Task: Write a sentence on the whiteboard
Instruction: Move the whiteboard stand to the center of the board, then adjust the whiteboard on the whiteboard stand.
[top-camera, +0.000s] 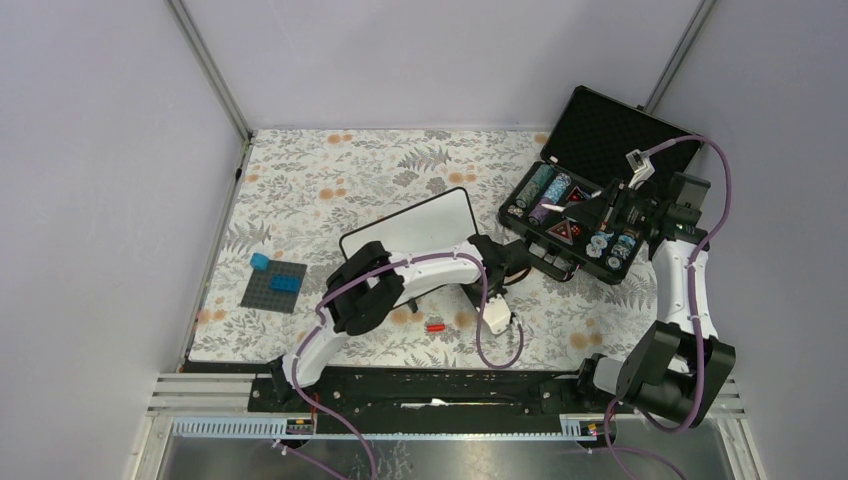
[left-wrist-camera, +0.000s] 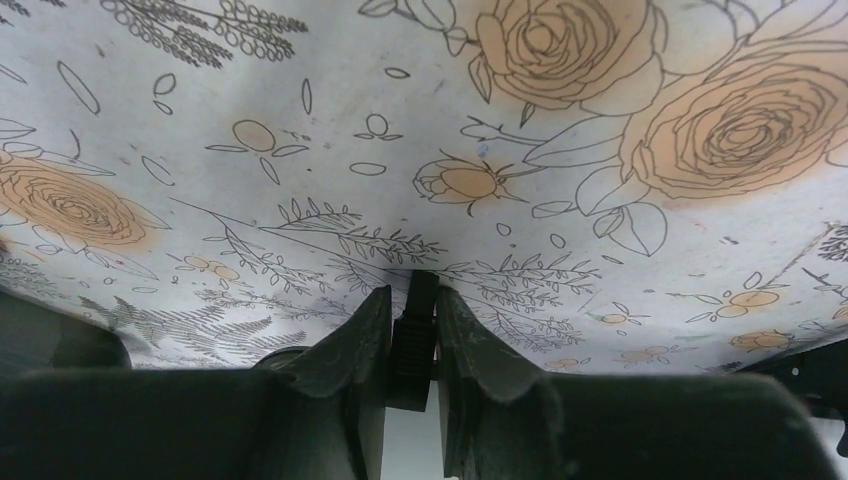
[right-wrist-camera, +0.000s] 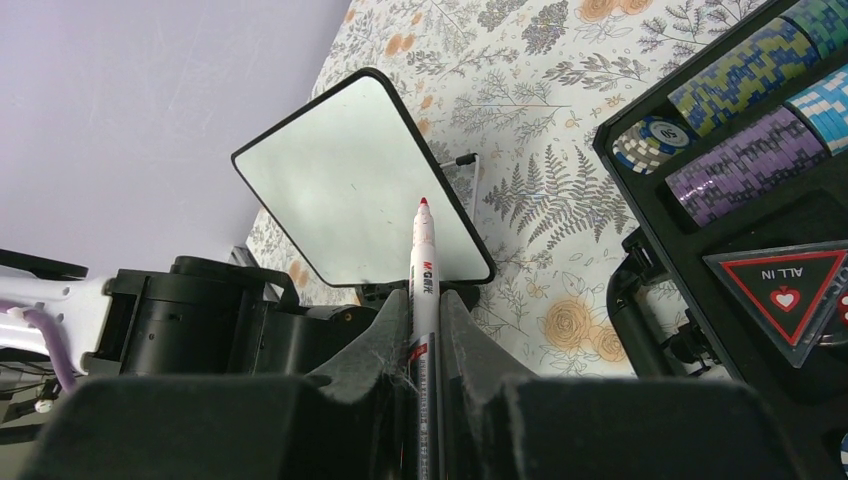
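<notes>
The left gripper (left-wrist-camera: 412, 296) is opening around a thin black strip that reads as the rim of the small flat white rectangular whiteboard (top-camera: 432, 214). The right gripper (right-wrist-camera: 423, 297) is clamped around an uncapped white-barrelled marker pen (right-wrist-camera: 424, 250), over the open black hinged case (top-camera: 612, 124) and well apart from the whiteboard. The marker pen's long axis runs out along the fingers, red tip leading toward the whiteboard. The whiteboard lies mid-table, its long axis diagonal from near-left to far-right in the overhead view, with one short end facing the case. No sentence shows on it, so writing looks not yet begun.
</notes>
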